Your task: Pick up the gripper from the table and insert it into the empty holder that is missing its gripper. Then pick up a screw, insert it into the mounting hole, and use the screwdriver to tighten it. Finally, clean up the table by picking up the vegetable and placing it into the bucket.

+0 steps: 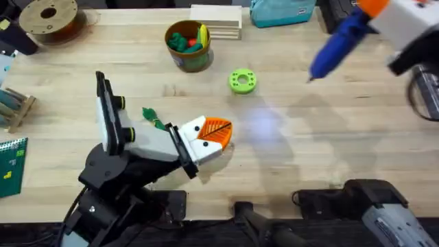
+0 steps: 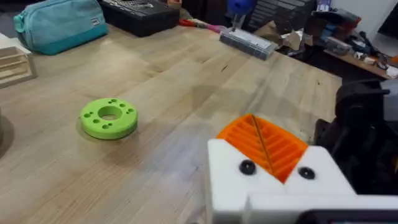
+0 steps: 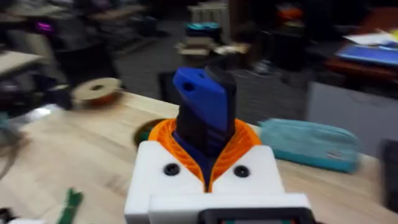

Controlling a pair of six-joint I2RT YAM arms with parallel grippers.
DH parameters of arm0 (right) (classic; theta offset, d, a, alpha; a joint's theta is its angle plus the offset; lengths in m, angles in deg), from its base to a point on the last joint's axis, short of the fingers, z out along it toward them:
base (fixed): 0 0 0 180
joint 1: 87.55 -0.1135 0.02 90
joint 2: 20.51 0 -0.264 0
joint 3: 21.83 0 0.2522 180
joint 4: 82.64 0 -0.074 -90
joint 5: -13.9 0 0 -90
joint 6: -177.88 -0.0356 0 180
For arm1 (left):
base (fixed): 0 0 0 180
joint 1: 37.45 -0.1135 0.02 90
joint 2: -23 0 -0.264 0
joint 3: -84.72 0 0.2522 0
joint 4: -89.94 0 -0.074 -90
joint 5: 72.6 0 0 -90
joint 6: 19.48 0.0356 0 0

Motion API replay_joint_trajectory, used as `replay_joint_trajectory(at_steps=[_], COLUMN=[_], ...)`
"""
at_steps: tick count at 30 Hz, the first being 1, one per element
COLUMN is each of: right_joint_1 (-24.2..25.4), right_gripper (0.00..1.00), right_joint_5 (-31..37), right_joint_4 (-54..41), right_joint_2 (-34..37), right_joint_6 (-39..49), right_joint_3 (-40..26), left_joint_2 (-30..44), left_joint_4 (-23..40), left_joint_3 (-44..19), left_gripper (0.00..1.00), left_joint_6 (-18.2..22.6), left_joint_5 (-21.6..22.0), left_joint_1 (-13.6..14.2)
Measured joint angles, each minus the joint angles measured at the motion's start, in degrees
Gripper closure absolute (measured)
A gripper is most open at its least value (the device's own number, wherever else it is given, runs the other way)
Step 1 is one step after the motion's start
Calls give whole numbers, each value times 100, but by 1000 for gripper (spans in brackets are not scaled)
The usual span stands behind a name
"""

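Note:
My left gripper rests low over the table's middle, shut, its orange ribbed fingers pressed together in their white holder. Two black screw heads show on the holder's face. My right gripper is raised at the far right, shut on the blue screwdriver, whose tip slants down toward the table. The wrist view shows the blue handle between orange pads. The dark-green vegetable lies on the table beside my left arm. The bucket stands at the back centre with red, yellow and green toys inside.
A lime-green ring lies between the bucket and my left gripper. A brown spool is at the back left. Wooden blocks and a teal pouch line the far edge. A small rack stands at the left edge.

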Motion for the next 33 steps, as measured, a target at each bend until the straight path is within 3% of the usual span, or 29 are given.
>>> replay_joint_trajectory(at_steps=[4, 10, 17, 24, 33], right_joint_1=[-1010, -2450, -3710, -4664, -4731], right_gripper=[973, 973, 973, 973, 973], right_joint_5=[-16, -47, -106, -127, -127], right_joint_4=[1020, 2125, 3388, 4594, 4570], right_joint_2=[71, 424, 1239, 2202, 2332], right_joint_6=[-374, -570, -635, -668, -740], right_joint_3=[371, 418, 418, 418, 418], left_joint_2=[0, 0, 0, 0, 0], left_joint_4=[0, 0, 0, 0, 0], left_joint_3=[0, 0, 0, 0, 0], left_gripper=[993, 993, 993, 993, 993], left_joint_6=[-1, 0, -1, -2, -2], left_joint_5=[0, 2, 4, 4, 4], left_joint_1=[0, 0, 0, 0, 0])
